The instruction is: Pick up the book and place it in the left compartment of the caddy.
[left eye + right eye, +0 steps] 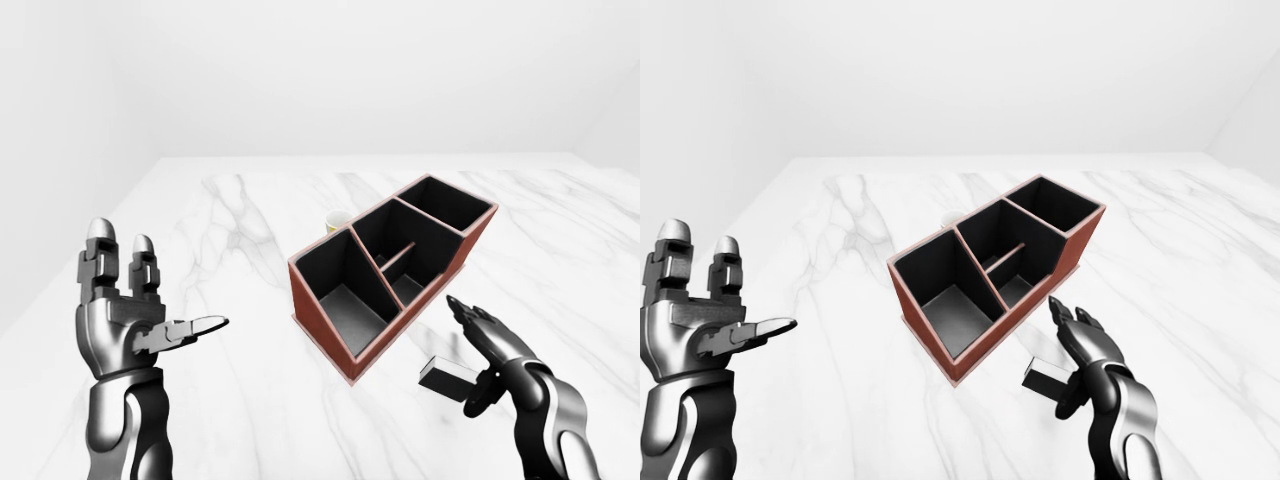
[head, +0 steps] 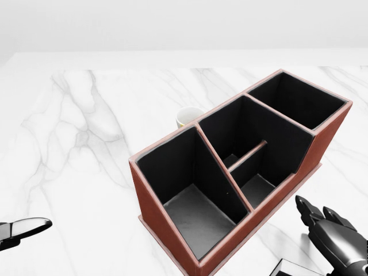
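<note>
Spanning the whole lower part of every view, a white marble table (image 2: 86,149) with grey veining carries all the objects. Behind it the room is plain: pale, unmarked walls, with a corner visible at the upper right of the right-eye view.

The caddy (image 2: 172,224) stands near the table's middle, set diagonally. Its outer walls are reddish-brown and its lining is black. It has 3 main sections; the middle one holds a low inner divider. The large section at the lower left of the head view is unoccupied. A small pale cup (image 2: 188,117) stands just beside the caddy's upper-left wall, partly hidden by it.

The book (image 1: 449,377) lies flat on the marble, near the caddy's lower-right end, as a small dark slab with a pale edge. In the head view only its corner shows at the bottom edge.

The right hand (image 1: 487,340) is beside the book's right end, fingers spread wide and pointing toward the caddy; they do not close on anything. Contact between palm and book cannot be determined.

The left hand (image 1: 125,305) is raised at the left of the left-eye view, well apart from the caddy, 2 fingers upright and the thumb extended sideways, holding nothing.
</note>
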